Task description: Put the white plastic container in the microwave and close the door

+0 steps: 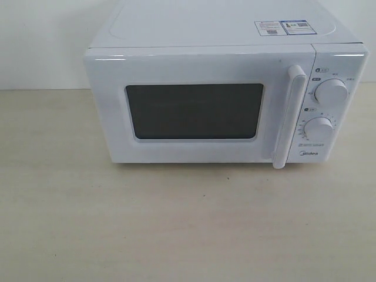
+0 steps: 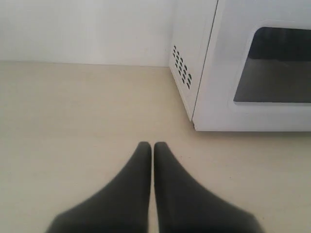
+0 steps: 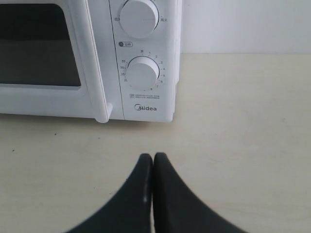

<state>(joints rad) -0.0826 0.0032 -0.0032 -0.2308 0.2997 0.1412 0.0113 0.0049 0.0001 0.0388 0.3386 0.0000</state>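
White plastic and dark glass: the microwave (image 1: 235, 29), square on a pale wood-grain table (image 1: 176, 229) before a plain white wall (image 1: 41, 41). The door (image 1: 194, 67) fully closed and flush with the cabinet, its dark window (image 1: 194, 111) giving no clear sight of anything inside. Vertical bar handle (image 1: 291, 117) just right of the window in the exterior view. Beyond the handle, on the control panel, the upper dial (image 1: 331, 92) directly above the lower dial (image 1: 319, 128), with the Midea logo (image 1: 309, 154) beneath both. Two stickers (image 1: 282, 27) side by side on the top panel, toward the front right.

Whereabouts of the white plastic container impossible to tell from any of the three views.

Left gripper (image 2: 151, 145) low over bare table, near the microwave's left front corner but clear of it. Black fingers (image 2: 131, 194) pressed tip to tip, only a hairline seam between them, nothing held. Rows of vent slots (image 2: 182, 65) on the cabinet's side wall just ahead.

Right gripper (image 3: 152, 156) likewise clamped tight and empty, over the table in front of the control panel. Pointed toward the lower dial and the logo, apart from the microwave, with a strip of bare tabletop between fingertips and cabinet.
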